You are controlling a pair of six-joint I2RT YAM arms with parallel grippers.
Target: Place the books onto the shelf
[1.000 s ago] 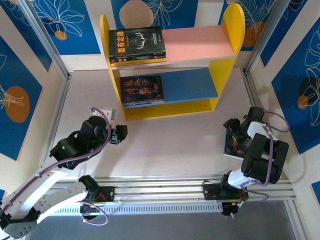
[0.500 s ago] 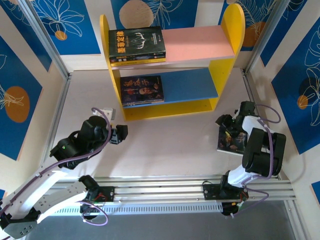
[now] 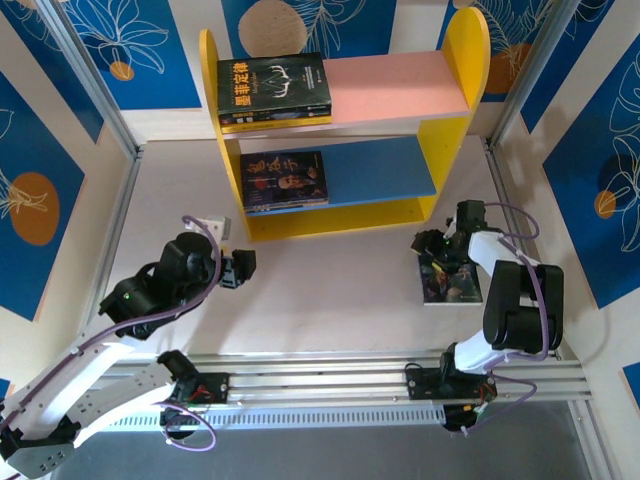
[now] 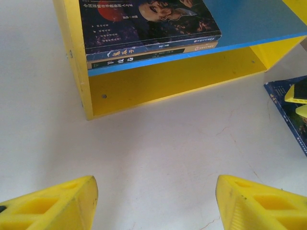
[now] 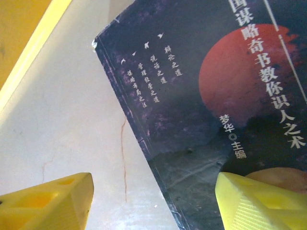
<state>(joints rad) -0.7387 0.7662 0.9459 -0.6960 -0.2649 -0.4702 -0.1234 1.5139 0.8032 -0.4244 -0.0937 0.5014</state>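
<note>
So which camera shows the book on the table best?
The right wrist view: the book is close, its writing and red circle clear. The top view shows the book small, partly under the right hand. The left wrist view catches one corner.

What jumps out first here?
The shelf with yellow sides stands at the back centre of the table, with dark books lying at the left ends of its pink board and blue board. A dark book with a red disc lies flat at right, the right tool open over its corner. The left tool hangs open, facing the shelf.
</note>
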